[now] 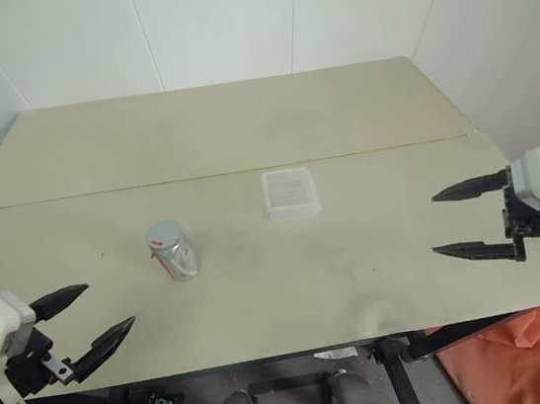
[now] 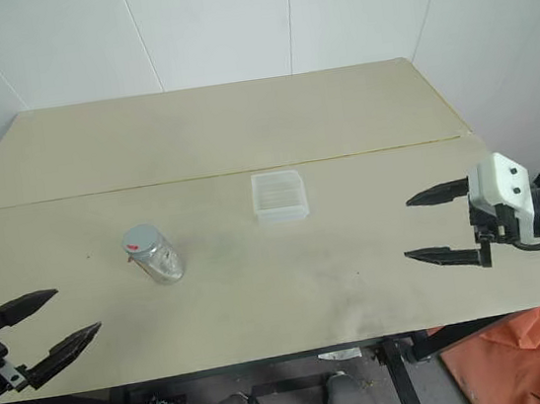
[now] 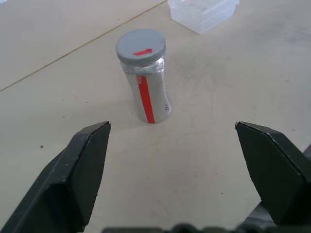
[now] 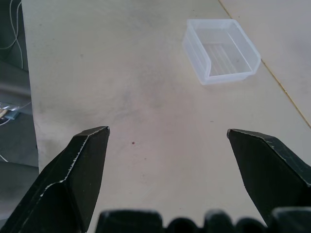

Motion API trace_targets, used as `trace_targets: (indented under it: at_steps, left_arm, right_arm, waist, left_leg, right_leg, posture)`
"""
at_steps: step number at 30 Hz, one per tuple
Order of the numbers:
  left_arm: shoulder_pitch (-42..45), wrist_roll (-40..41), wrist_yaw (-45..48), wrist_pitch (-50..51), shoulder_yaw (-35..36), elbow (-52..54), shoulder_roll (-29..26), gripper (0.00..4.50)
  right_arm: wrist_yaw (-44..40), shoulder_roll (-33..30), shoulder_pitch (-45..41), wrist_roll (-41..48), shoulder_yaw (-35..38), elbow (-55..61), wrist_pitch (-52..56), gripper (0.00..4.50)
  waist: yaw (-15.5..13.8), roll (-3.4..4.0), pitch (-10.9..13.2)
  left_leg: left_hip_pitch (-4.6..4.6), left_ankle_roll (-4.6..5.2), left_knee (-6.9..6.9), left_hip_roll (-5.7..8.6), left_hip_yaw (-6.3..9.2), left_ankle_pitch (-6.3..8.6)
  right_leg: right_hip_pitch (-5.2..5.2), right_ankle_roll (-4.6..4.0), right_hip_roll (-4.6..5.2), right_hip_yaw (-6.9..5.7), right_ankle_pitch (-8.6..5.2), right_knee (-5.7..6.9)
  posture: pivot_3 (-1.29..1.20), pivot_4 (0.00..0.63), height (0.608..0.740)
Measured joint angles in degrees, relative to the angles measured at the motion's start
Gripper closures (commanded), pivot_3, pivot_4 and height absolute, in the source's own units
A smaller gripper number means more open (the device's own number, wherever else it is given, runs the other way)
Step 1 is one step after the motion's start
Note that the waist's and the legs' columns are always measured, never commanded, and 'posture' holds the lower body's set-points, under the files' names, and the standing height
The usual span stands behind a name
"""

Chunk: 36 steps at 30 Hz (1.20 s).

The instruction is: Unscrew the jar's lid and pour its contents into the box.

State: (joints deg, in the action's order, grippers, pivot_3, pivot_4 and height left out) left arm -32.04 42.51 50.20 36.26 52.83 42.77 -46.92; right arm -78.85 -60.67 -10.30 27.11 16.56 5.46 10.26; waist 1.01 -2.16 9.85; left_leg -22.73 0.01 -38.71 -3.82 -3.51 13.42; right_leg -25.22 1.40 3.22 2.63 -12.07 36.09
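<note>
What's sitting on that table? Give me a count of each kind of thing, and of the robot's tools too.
Jar with its lid screwed on: 1
Clear box: 1
Open tools, left tool and right tool: 2
Total: 4

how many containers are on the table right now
2: the jar, upright with its lid on, left of centre; the box, further back and to its right, apart from it. Nothing looks hidden.
</note>
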Motion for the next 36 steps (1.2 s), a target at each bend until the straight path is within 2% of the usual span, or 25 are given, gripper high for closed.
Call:
trace_targets:
  at_steps: [8,12,16,20,24,29,36]
  left_arm:
    - [5.87,-2.05,-2.64,-1.12,-7.17,-1.5,0.72,0.03]
    - [5.98,-4.14,-4.7,-4.5,-10.89,-1.73,7.19,0.03]
    - [0.91,-4.8,-1.03,-9.89,-11.42,-3.67,11.29,0.03]
    - [1.97,-5.93,2.18,-19.84,-13.18,-10.07,19.05,0.03]
    - [4.68,-12.65,1.66,-28.61,-18.0,-17.94,21.99,0.03]
    - [11.8,-18.41,0.5,-37.3,-23.93,-26.63,22.51,0.03]
    - [18.8,-22.51,0.6,-45.9,-28.5,-38.25,21.54,0.03]
  right_arm:
    - [1.82,0.0,0.36,-2.14,0.03,-0.19,-1.83,0.0]
    - [2.17,0.24,2.27,-1.28,0.89,1.9,-1.88,0.0]
    - [2.63,2.39,2.28,0.85,0.79,3.72,-1.2,0.0]
    - [5.93,6.41,1.94,1.44,-0.37,5.58,0.23,0.0]
    - [9.22,8.24,2.11,0.83,-2.02,8.39,0.44,0.0]
    - [12.32,9.39,4.07,1.22,-5.0,12.68,5.63,0.0]
    - [16.93,12.54,8.5,-0.42,-8.44,17.9,6.45,0.0]
  waist:
    - [-0.19,0.01,-0.01]
    - [-0.07,0.0,-0.01]
    - [0.19,-0.01,-0.01]
    - [-0.28,0.0,-0.01]
    - [-0.6,-0.01,-0.03]
    - [-0.56,-0.05,-0.06]
    - [-0.15,-0.02,-0.11]
  left_leg:
    - [-0.02,0.0,-0.01,0.03,-0.01,0.0]
    - [-0.07,0.0,0.05,0.03,-0.01,0.01]
    - [-0.05,-0.01,0.04,0.02,-0.01,0.01]
    - [-0.02,-0.01,-0.09,0.05,0.04,0.01]
    - [-0.03,-0.01,-0.17,0.08,0.06,0.0]
    - [-0.11,-0.01,-0.16,0.07,0.06,0.0]
    - [-0.17,0.0,-0.07,0.06,0.06,0.0]
  right_leg:
    - [0.06,0.01,0.02,0.02,0.01,-0.05]
    - [0.04,0.0,0.01,0.01,0.0,-0.1]
    - [0.04,0.01,0.0,0.02,0.0,-0.08]
    - [0.08,0.02,0.01,0.02,0.02,-0.03]
    - [0.14,0.05,0.02,0.03,0.03,-0.03]
    - [0.14,0.09,0.02,0.03,0.07,-0.06]
    - [0.1,0.1,0.0,0.02,0.08,-0.09]
  posture:
    - [0.0,0.15,0.74]
    - [0.0,0.15,0.74]
    - [0.0,0.15,0.74]
    - [0.0,0.15,0.74]
    - [0.0,0.15,0.74]
    - [0.0,0.15,0.74]
    - [0.0,0.15,0.74]
